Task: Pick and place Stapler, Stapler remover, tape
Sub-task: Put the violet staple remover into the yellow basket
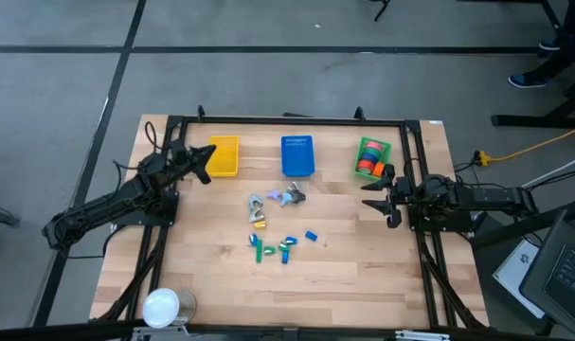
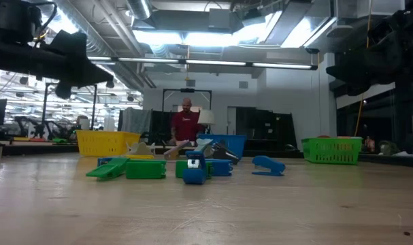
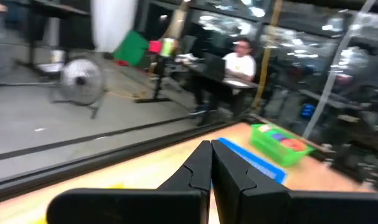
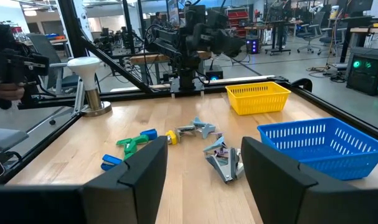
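Across the upper part of the desk (image 1: 221, 284) sit a yellow basket (image 1: 224, 156), a blue basket (image 1: 297, 156) and a green basket (image 1: 371, 158) holding the tape (image 1: 367, 161). Staplers (image 1: 285, 247) and metal removers (image 1: 273, 202) lie scattered mid-frame. A white cup (image 1: 161, 307) stands lower left.

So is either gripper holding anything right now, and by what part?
Nothing is held. The left gripper is shut on nothing above the yellow basket; the right gripper hangs open and empty beside the green basket.
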### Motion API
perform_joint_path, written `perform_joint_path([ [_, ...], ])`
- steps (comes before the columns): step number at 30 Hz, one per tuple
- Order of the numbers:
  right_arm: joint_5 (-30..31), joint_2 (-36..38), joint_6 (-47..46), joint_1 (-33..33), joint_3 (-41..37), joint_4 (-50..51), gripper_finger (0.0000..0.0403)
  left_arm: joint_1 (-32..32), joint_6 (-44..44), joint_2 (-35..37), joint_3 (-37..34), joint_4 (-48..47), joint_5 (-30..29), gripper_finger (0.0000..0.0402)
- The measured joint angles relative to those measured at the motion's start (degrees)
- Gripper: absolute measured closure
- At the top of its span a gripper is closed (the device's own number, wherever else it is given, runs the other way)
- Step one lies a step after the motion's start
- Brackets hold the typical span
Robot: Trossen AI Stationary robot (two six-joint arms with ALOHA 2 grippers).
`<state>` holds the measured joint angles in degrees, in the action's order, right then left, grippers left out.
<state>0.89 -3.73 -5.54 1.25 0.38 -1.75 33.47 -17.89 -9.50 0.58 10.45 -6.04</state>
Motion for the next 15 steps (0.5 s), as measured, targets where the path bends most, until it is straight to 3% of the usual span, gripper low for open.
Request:
perform_joint_path([
  [9,0.0,0.0,0.0,0.0,0.0,0.0,0.0192,0.0,-2.6,0.0,0.0,1.5,1.2,0.04],
  [15,0.0,0.0,0.0,0.0,0.0,0.0,0.0192,0.0,1.6,0.0,0.3,3.5,6.4,0.04],
])
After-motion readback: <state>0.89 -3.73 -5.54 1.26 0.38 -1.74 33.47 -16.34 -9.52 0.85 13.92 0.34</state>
